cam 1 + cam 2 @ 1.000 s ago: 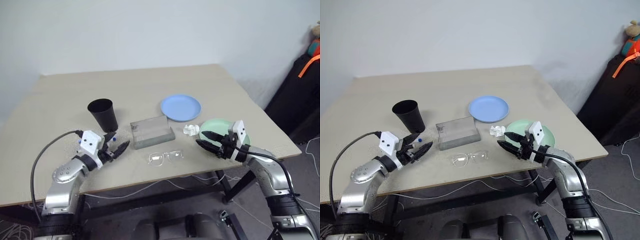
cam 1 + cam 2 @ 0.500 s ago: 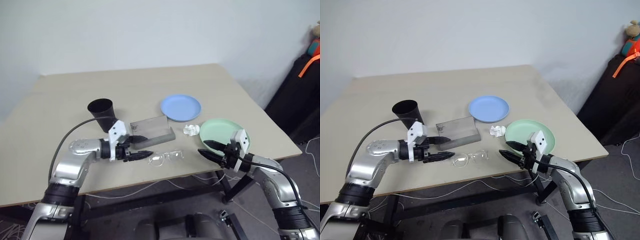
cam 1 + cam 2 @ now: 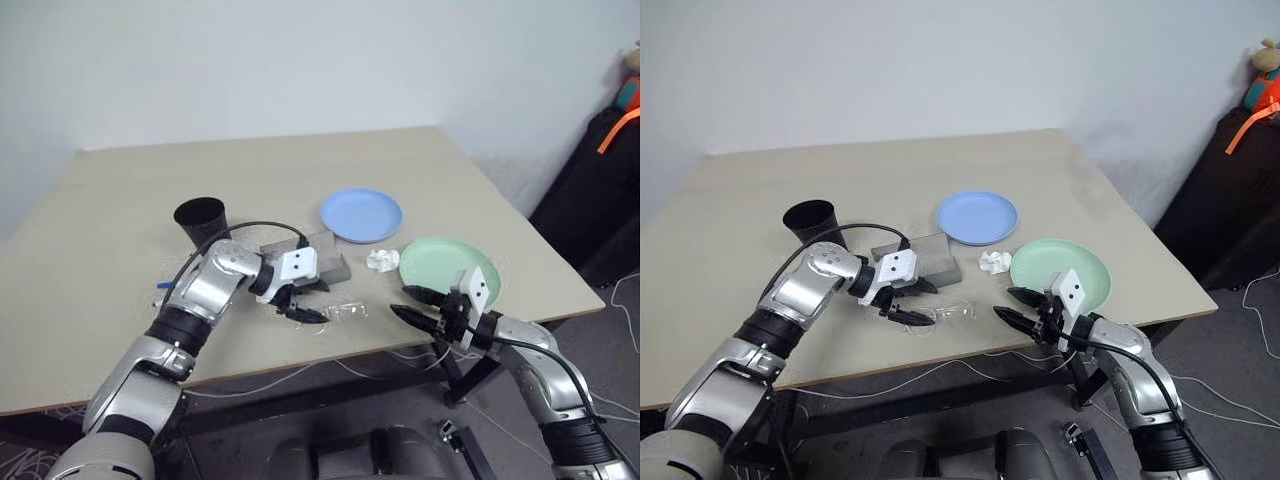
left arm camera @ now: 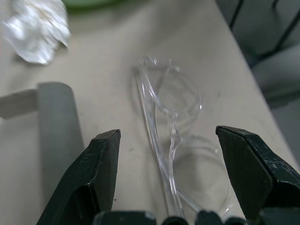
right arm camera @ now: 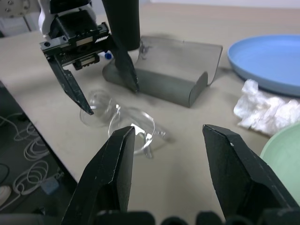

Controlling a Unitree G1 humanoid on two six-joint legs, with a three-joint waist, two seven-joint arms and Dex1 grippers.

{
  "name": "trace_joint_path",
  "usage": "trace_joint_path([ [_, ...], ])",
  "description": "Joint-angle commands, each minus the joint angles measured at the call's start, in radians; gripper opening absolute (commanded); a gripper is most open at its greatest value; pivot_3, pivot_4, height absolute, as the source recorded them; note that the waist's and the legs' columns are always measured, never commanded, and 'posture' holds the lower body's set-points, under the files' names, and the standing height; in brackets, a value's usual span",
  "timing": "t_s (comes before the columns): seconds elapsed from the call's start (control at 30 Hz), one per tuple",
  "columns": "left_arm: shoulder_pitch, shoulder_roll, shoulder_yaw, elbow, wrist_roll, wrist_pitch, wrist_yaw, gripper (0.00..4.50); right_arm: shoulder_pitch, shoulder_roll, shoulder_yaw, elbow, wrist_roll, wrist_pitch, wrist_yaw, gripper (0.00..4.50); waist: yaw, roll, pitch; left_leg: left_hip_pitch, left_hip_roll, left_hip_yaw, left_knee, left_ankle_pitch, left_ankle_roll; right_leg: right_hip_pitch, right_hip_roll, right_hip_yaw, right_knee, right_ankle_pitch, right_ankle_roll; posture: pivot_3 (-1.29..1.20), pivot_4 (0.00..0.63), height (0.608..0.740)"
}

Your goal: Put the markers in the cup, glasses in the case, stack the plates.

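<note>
The clear glasses lie near the table's front edge, just in front of the grey case. My left gripper is open and angled down over the glasses' left end, and its fingers straddle a lens. I cannot tell whether it touches them. The black cup stands behind my left arm. A blue marker cap peeks out beside that arm. The light blue plate and the mint green plate lie apart. My right gripper is open and empty in front of the green plate, pointing at the glasses.
A crumpled white paper wad lies between the case and the green plate. The table's front edge runs just under my right gripper. Black bags stand on the floor at the far right.
My left arm has swung right from beside the cup to over the glasses, and its wrist has turned downward. My right gripper has drawn back slightly, off the green plate toward the table edge.
</note>
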Motion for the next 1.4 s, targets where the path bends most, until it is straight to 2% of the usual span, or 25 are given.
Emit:
trace_joint_path([
  [0.03,-0.059,-0.026,-0.001,0.026,0.018,-0.035,-0.025,3.43,0.009,-0.001,-0.003,-0.008,-0.007,-0.051,0.004,2.5,0.0,0.0,0.0,0.0,0.0,0.0,0.0,0.0,0.0,0.0,0.0,0.0,0.0,0.0,0.0,0.0,0.0,0.74],
  [0.43,-0.089,-0.055,-0.016,0.078,0.104,-0.093,-0.051,3.43,0.027,0.03,0.021,0.081,-0.04,-0.162,-0.001,2.5,-0.001,0.0,0.0,0.0,0.0,0.0,0.0,0.0,0.0,0.0,0.001,0.002,0.0,0.0,0.0,0.0,0.0,0.74],
  [0.53,-0.096,-0.052,-0.019,0.086,0.124,-0.106,-0.049,2.87,0.014,0.042,0.029,0.103,-0.048,-0.177,-0.006,2.5,-0.001,0.0,0.0,0.0,0.0,0.0,0.0,0.0,0.0,0.0,0.001,0.002,0.0,0.0,0.0,0.0,0.0,0.74],
  [0.7,-0.095,-0.056,-0.011,0.088,0.131,-0.108,-0.05,1.07,0.009,0.046,0.03,0.118,-0.055,-0.191,-0.008,2.5,-0.001,0.0,0.0,0.001,0.0,0.0,0.0,0.0,0.0,0.001,0.001,0.002,0.0,0.0,0.0,0.0,0.0,0.74],
  [0.8,-0.095,-0.055,-0.013,0.089,0.138,-0.115,-0.046,0.17,0.008,0.045,0.028,0.118,-0.056,-0.191,-0.008,2.5,0.0,0.0,0.0,0.001,0.0,0.0,0.001,0.0,0.0,0.001,0.001,0.002,0.001,0.0,0.0,0.0,0.0,0.74],
  [0.83,-0.095,-0.055,-0.013,0.09,0.14,-0.118,-0.045,0.03,0.007,0.045,0.027,0.117,-0.057,-0.191,-0.008,2.5,0.0,0.0,0.0,0.001,-0.001,-0.001,0.001,0.0,0.0,0.002,0.0,0.002,0.001,0.0,0.0,0.0,0.0,0.74],
  [1.4,-0.111,-0.045,0.006,0.079,0.126,-0.102,-0.065,0.03,-0.019,0.043,0.03,0.087,-0.055,-0.162,-0.029,2.5,-0.001,0.0,0.0,0.002,-0.001,-0.001,0.002,0.0,0.001,0.002,0.001,0.003,0.002,0.0,0.0,0.0,0.0,0.74],
])
